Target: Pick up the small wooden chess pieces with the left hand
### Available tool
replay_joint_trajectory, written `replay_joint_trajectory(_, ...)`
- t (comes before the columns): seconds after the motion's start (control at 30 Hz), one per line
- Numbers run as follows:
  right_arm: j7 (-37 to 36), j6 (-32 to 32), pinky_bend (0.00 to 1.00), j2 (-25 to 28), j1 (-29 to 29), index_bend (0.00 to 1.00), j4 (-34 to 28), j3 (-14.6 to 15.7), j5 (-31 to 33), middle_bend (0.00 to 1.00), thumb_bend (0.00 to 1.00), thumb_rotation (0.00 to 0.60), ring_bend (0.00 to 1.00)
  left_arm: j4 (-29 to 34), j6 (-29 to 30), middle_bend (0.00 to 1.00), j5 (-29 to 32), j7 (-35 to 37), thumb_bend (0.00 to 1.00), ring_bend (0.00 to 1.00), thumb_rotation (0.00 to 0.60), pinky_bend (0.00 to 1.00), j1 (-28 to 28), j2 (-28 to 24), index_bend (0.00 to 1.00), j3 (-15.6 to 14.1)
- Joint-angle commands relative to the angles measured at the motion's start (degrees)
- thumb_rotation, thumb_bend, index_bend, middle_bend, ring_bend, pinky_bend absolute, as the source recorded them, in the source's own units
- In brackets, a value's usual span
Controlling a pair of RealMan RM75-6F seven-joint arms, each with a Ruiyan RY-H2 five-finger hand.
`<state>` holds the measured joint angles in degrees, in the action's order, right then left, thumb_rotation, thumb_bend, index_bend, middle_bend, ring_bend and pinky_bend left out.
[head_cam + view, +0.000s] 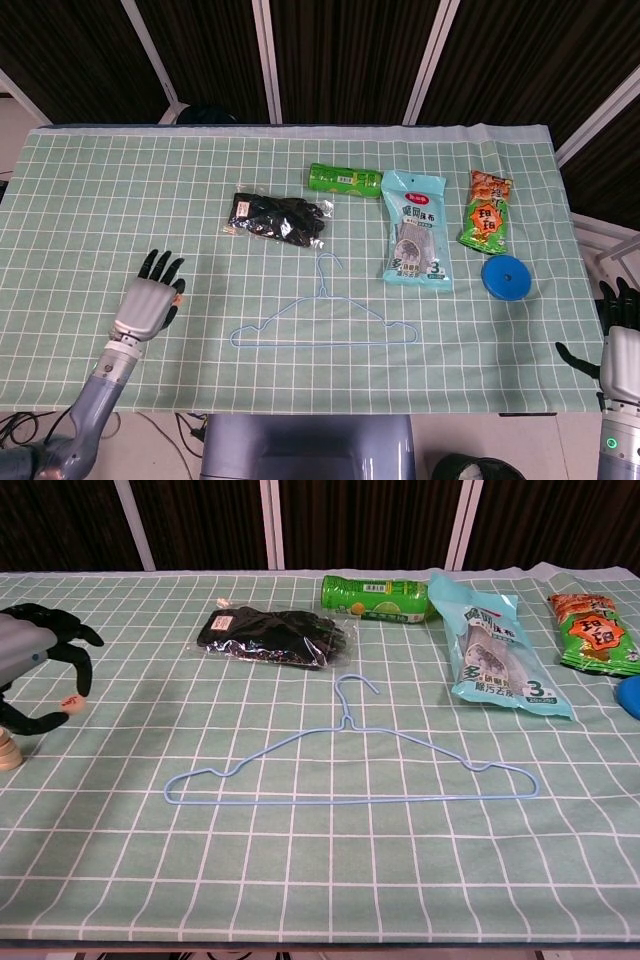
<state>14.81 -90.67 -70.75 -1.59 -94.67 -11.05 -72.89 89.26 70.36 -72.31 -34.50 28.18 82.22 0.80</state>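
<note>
The left robot hand (146, 303) is near the left edge of the tabletop (90, 190), which has a green cloth with white squares on it. In the chest view this robot hand (35, 670) is up off the cloth. Its dark fingers (78, 670) are curled down, and a small wooden chess piece (71, 702) is pinched at the fingertips. The piece is round and pale, with a red mark on it. In the head view only a tiny pale spot shows at the side of the robot hand, so that view shows little of the piece.

A stack of pale wooden pieces (9, 754) sits on the cloth at the far left edge of the chest view, just under the left robot hand. It is cut off by the edge.

The right robot hand (618, 345) is at the bottom right corner of the head view, off the side of the tabletop. Its fingers point up and it holds nothing.

A thin blue hanger (322, 320) lies flat in the middle of the cloth. Behind it is a bag of black gloves (277, 217). A green bottle (345, 180) lies on its side near the back. Next to it is a light blue packet (415, 231). Further right is an orange and green snack bag (486, 211), and a round blue lid (506, 277) lies just in front of that.
</note>
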Motion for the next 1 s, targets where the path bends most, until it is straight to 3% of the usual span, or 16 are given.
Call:
replay_joint_trajectory(0.03,0.09,-0.03,0.00,0.01,0.01,0.10,-0.03,0.01,-0.02,0.03,0.21,0.600,0.05,0.08,1.83,0.13,-1.83,2.60,0.35,0.00,0.600,0.05,-1.96,-1.71,0.49,-1.45)
replay_joint_trajectory(0.3,0.17,-0.13,0.00,0.01,0.06,0.10,-0.13,0.02,0.00,0.03,0.21,0.600,0.06,-3.51,2.91,0.13,-3.63,7.99,0.35,0.00,0.600,0.05,-5.12,-3.91,0.49,-3.57)
replay_joint_trajectory(1.0,0.40,-0.23,0.00,-0.06,0.09,0.10,-0.14,0.06,-0.06,0.03,0.21,0.600,0.06,-9.09,1.12,0.13,-4.43,12.22,0.35,0.00,0.600,0.05,-6.89,-2.93,0.49,-2.43)
